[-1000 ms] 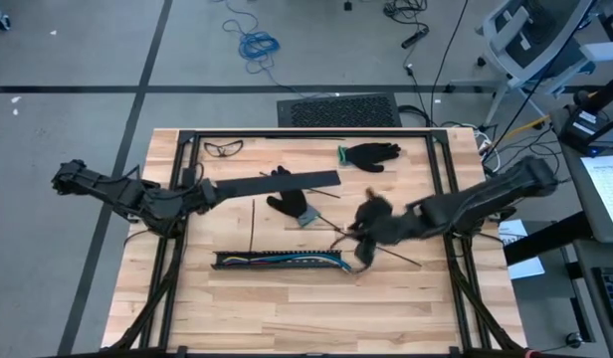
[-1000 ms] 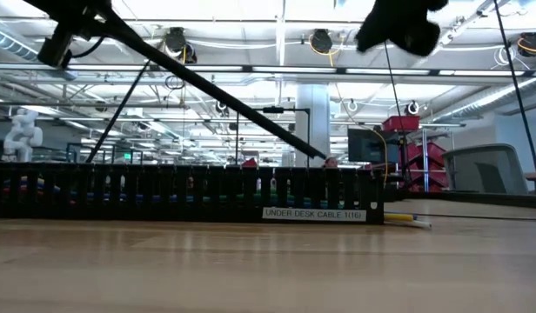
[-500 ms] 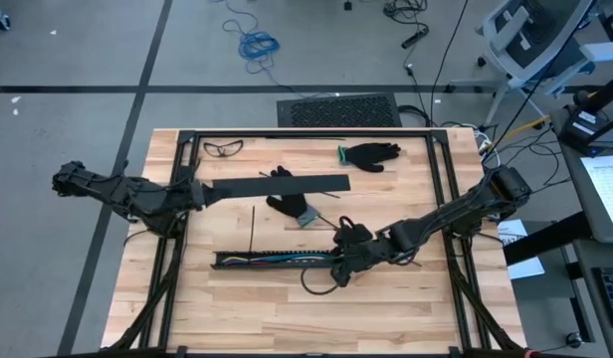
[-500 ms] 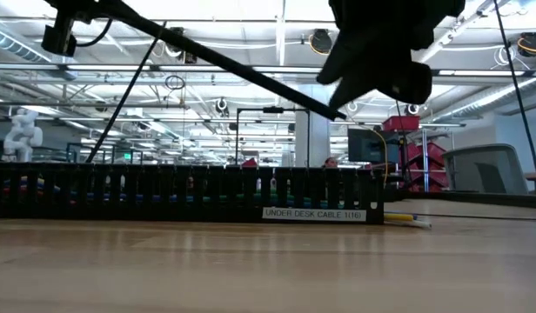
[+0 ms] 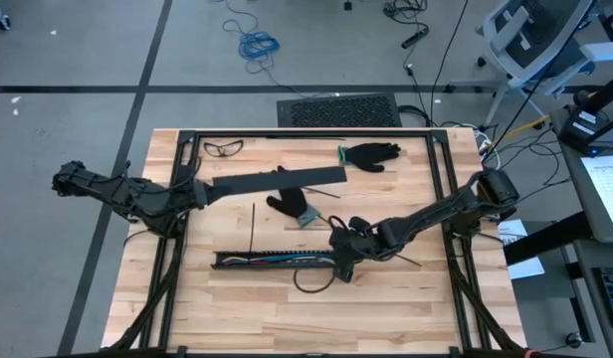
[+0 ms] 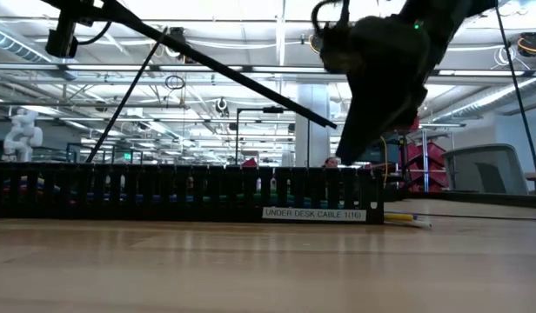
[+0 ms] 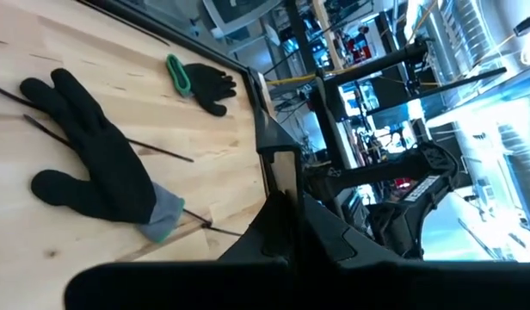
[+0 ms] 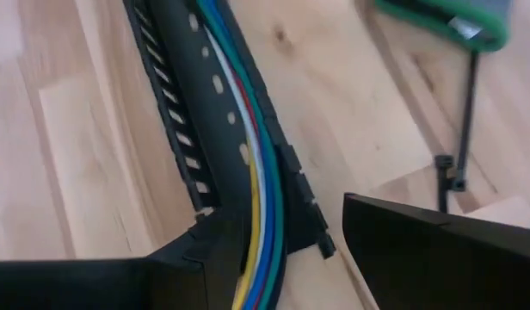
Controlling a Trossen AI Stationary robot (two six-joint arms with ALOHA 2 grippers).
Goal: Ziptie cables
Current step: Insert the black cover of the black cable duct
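The right gripper (image 5: 338,261), jaws parted and holding nothing, hung over the right end of the black slotted plastic cable tray (image 5: 277,261), where the multicoloured wire bundle (image 8: 248,164) lay. Closing there could catch the tray wall instead. The left gripper (image 5: 200,193), shut, held a long flat black lid strip (image 5: 277,180) at far left.

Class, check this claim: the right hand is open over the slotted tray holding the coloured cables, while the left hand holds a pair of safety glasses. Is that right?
Not quite. The left hand holds a long black flat strip, as the high view shows; the safety glasses lie untouched on the table. The right hand is open over the slotted tray and its cables.
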